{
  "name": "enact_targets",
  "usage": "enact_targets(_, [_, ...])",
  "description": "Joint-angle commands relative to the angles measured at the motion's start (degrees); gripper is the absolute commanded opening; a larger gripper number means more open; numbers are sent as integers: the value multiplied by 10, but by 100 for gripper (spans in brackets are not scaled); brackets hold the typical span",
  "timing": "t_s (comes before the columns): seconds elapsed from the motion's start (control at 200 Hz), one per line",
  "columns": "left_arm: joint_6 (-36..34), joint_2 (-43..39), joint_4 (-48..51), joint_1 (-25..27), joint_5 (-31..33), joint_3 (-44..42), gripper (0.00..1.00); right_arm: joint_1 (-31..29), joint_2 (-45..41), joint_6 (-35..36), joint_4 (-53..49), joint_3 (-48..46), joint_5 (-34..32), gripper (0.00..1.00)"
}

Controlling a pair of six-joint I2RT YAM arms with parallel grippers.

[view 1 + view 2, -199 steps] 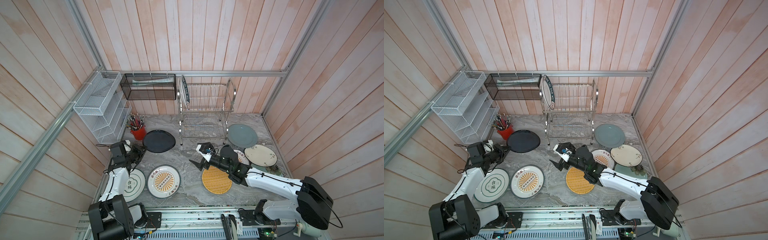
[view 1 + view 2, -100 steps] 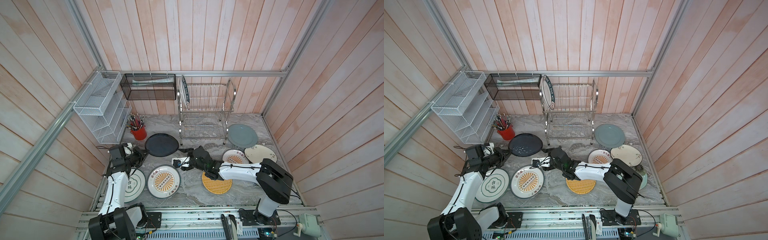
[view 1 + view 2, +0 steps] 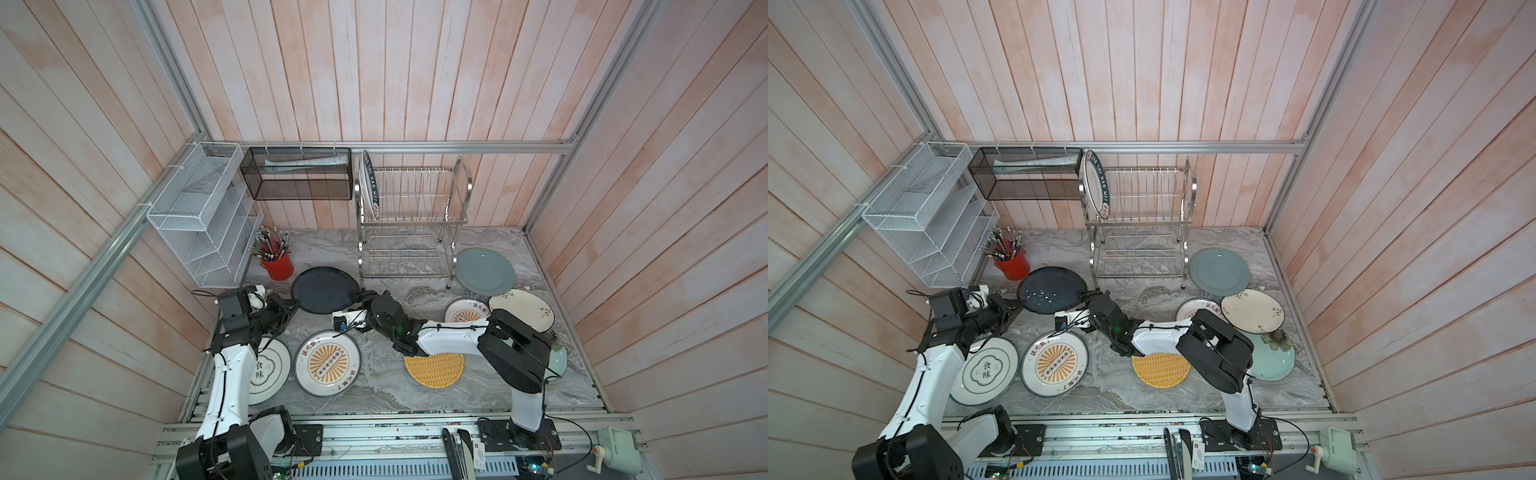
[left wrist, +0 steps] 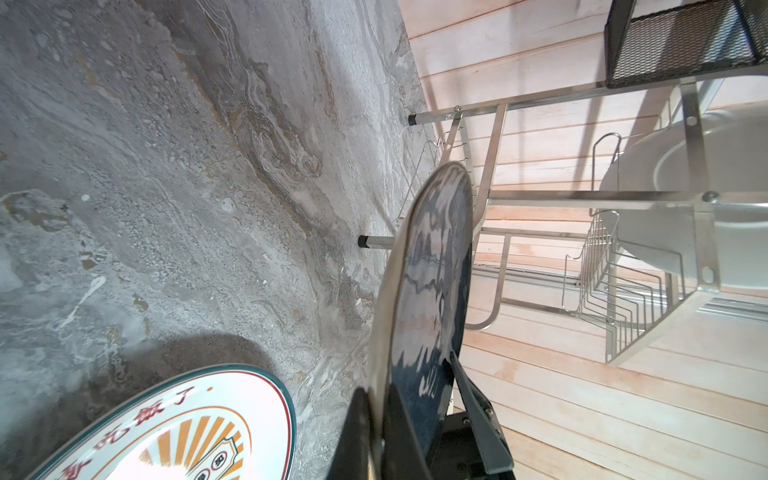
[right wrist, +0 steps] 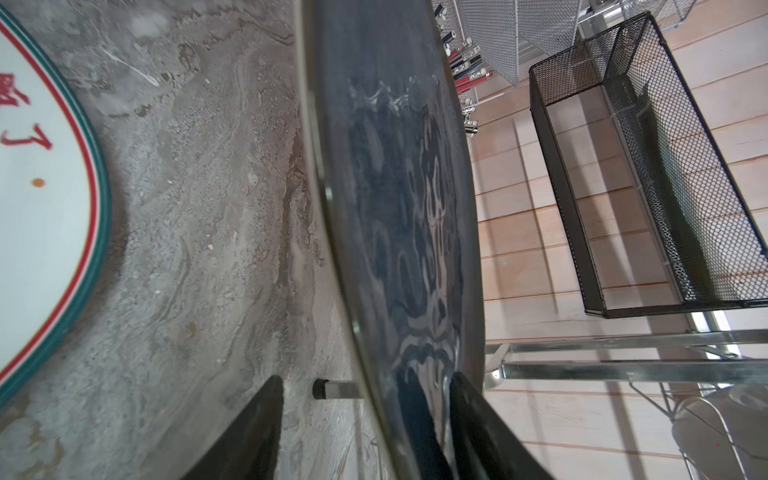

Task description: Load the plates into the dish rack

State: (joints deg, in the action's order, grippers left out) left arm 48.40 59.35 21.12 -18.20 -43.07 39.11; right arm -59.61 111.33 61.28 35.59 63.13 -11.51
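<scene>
A dark glossy plate (image 3: 325, 289) (image 3: 1052, 289) hangs well above the marble, to the front left of the dish rack (image 3: 415, 224). My left gripper (image 3: 291, 309) (image 4: 378, 415) is shut on its left rim. My right gripper (image 3: 356, 297) (image 5: 365, 380) straddles the opposite rim, open. One of its fingers (image 5: 253, 424) stands clear of the plate's underside. A lettered-rim plate (image 3: 370, 191) stands in the rack's upper tier. Flat on the table lie a sunburst plate (image 3: 327, 363), a green-lettered white one (image 3: 268, 370), a yellow woven one (image 3: 434, 370), a grey-blue one (image 3: 484, 270) and a cream floral one (image 3: 521, 309).
A white mesh organiser (image 3: 203, 224) and a black mesh basket (image 3: 297, 178) hang on the back left walls. A red cup of pens (image 3: 277, 264) stands beside the dark plate. A small sunburst plate (image 3: 465, 309) and a pale teal plate (image 3: 1273, 357) lie under my right arm.
My right arm swung left from above the woven plate to the dark plate's right rim, and its jaws narrowed. The dark plate shifted slightly right and forward in my left gripper.
</scene>
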Motion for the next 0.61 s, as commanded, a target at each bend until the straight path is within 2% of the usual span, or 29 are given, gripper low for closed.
enact_targets(0.0, [-3,-20,-32,4,-39,33,0,-6,19,20,35,25,-31,63])
enact_targets(0.135, [-2,-21,-29,5,-39,34,0,-10,37,37,60,38,-46,61])
enact_targets(0.25, [-2,-21,-27,7,-39,35,0,-13,49,46,74,51,-52,54])
enact_targets(0.315, [-5,-21,-22,8,-39,39,0,-13,53,48,81,55,-54,43])
enact_targets(0.52, [-9,-16,-23,9,-44,41,0,-18,45,48,95,45,-42,0])
enact_targets(0.6, [-15,-10,-22,8,-50,47,0,-20,36,45,103,35,-33,0])
